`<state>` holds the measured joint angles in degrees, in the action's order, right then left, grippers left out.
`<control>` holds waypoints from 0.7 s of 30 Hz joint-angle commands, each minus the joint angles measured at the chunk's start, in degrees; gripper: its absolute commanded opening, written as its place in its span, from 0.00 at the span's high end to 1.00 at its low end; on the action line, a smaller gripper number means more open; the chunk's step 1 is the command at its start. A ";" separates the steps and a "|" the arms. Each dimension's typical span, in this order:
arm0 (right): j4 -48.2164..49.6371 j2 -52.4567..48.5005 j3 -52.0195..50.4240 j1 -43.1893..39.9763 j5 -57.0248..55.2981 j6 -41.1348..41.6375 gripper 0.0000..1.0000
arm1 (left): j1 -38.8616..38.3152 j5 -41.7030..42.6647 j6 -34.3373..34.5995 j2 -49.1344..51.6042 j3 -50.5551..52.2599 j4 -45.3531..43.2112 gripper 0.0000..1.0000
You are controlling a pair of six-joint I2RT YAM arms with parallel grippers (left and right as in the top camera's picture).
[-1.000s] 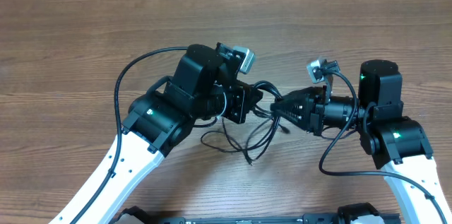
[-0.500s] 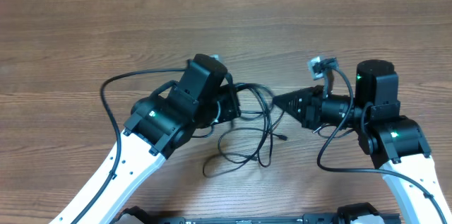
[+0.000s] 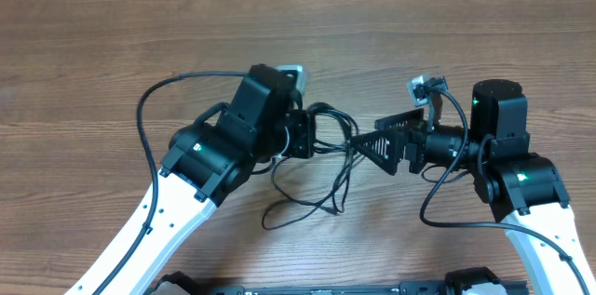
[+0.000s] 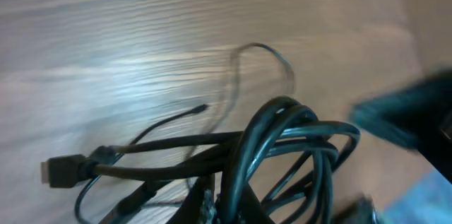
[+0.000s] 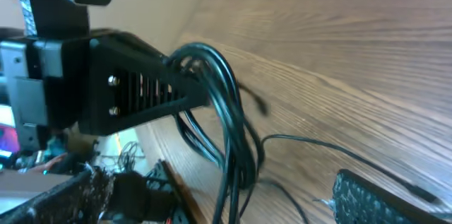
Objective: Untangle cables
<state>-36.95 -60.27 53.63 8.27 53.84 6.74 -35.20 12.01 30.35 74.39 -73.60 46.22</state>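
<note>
The cables (image 3: 321, 160) are a tangle of thin black cords, lifted at the top and trailing down to the table. My left gripper (image 3: 305, 135) is shut on a bunch of their loops. In the left wrist view the loops (image 4: 282, 136) rise from between the fingers (image 4: 212, 206), and one plug (image 4: 60, 171) hangs at the left. My right gripper (image 3: 377, 143) faces the left one with its jaws spread wide and nothing pinched. The cords (image 5: 226, 111) hang between its two fingertips (image 5: 381, 199) in the right wrist view, draped over the left gripper (image 5: 134, 90).
The wooden table (image 3: 112, 44) lies under both arms. A thick black arm wire (image 3: 149, 118) arcs out left of the left arm, and another (image 3: 433, 207) loops below the right wrist. The table's front edge (image 5: 176, 181) shows in the right wrist view.
My right gripper has gone from shut to wide open and let go of the cables. The left gripper, still holding them, has shifted slightly left, and the hanging loops have swung.
</note>
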 commanded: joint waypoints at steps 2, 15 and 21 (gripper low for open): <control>0.28 0.72 0.72 -0.07 5.88 -4.57 0.08 | 0.00 13.55 -10.64 -0.61 -0.26 -3.45 0.96; 0.26 0.72 0.72 -0.09 -5.79 3.48 0.96 | -0.07 3.82 4.72 -0.61 -0.26 -3.63 0.96; 0.20 0.72 0.72 -0.09 -15.50 13.49 0.96 | 0.04 -6.43 17.07 -0.61 -0.26 2.67 0.96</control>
<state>-36.73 -60.27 53.63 9.28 48.36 13.32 -35.83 16.88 37.08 74.39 -73.60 45.10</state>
